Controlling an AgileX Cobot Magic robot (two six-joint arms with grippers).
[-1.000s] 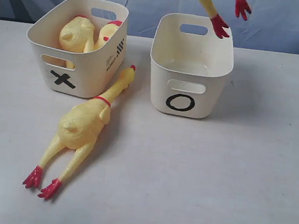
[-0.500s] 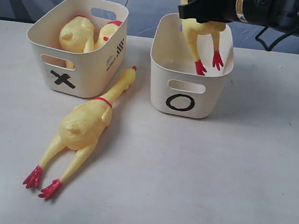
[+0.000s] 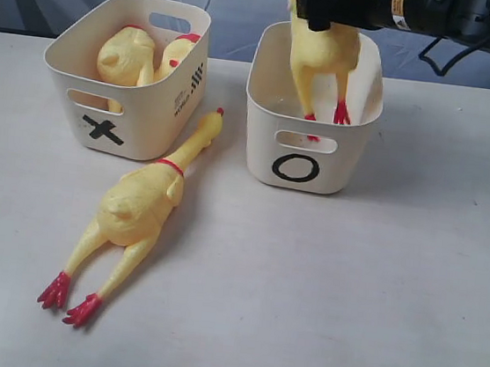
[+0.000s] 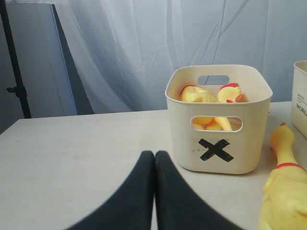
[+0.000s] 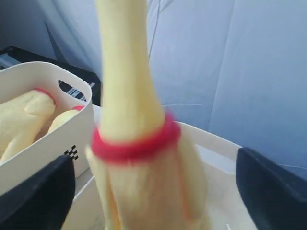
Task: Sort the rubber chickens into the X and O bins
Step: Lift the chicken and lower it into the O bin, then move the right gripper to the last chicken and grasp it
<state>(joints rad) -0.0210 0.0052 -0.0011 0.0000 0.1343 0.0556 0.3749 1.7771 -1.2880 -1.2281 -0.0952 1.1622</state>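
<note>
My right gripper [image 3: 333,6] hangs open over the O bin [image 3: 340,163]. A rubber chicken [image 3: 322,55] stands upright between its fingers, feet down inside that bin. In the right wrist view the fingers [image 5: 45,191] stand wide apart, clear of the blurred chicken [image 5: 144,182] on both sides. Two chickens [image 3: 128,55] lie in the X bin [image 3: 150,124]. Another chicken [image 3: 141,203] lies on the table in front of the X bin, head toward the gap between the bins. My left gripper [image 4: 154,155] is shut and empty, low over the table facing the X bin [image 4: 252,139].
The white table [image 3: 348,293] extends in front of both bins. A pale curtain [image 4: 144,48] hangs behind the table. The O bin's edge [image 4: 301,96] shows beside the lying chicken [image 4: 283,191] in the left wrist view.
The right arm came down into view with the chicken. Its feet dropped from above the O bin's far rim to inside the bin. The left arm and the other chickens stayed still.
</note>
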